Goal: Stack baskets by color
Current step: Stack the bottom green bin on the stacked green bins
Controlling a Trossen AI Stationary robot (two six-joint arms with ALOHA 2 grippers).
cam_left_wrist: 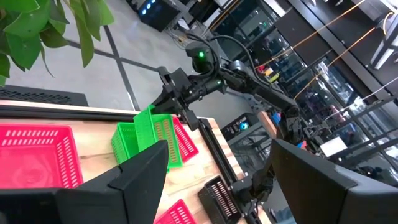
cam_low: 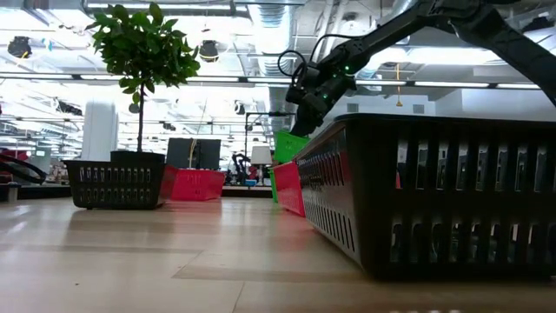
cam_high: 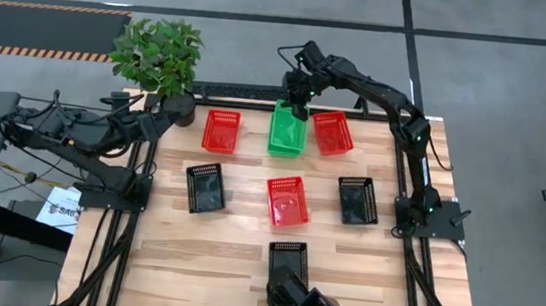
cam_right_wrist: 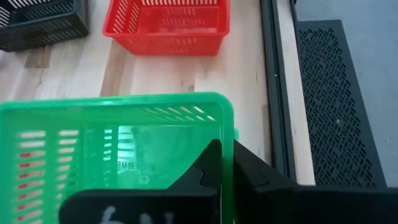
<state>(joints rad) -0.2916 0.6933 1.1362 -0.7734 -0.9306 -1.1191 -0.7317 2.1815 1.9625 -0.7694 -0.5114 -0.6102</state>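
Note:
A green basket (cam_high: 286,129) stands at the far middle of the table, tilted on more green beneath it (cam_left_wrist: 127,146). My right gripper (cam_high: 299,100) is shut on its far wall. Three red baskets lie singly: far left (cam_high: 221,131), far right (cam_high: 332,133) and centre (cam_high: 287,200). Three black baskets rest on their bottoms at left (cam_high: 205,187), right (cam_high: 357,199) and the near edge (cam_high: 287,263). My left gripper (cam_left_wrist: 224,186) waits open at the far left near the plant, holding nothing. My right gripper pinches the green basket's far short wall at its rim (cam_right_wrist: 227,127), near a corner, one finger (cam_right_wrist: 208,165) inside the basket and one (cam_right_wrist: 261,177) outside. The fingers slant down from the far side. The basket is tilted, held end raised (cam_left_wrist: 149,115), lower end on the green below.
A potted plant (cam_high: 162,57) stands at the far left corner. A black perforated strip (cam_right_wrist: 339,99) runs beyond the table's far edge. Bare wood (cam_high: 193,251) lies near left and near right of the near black basket.

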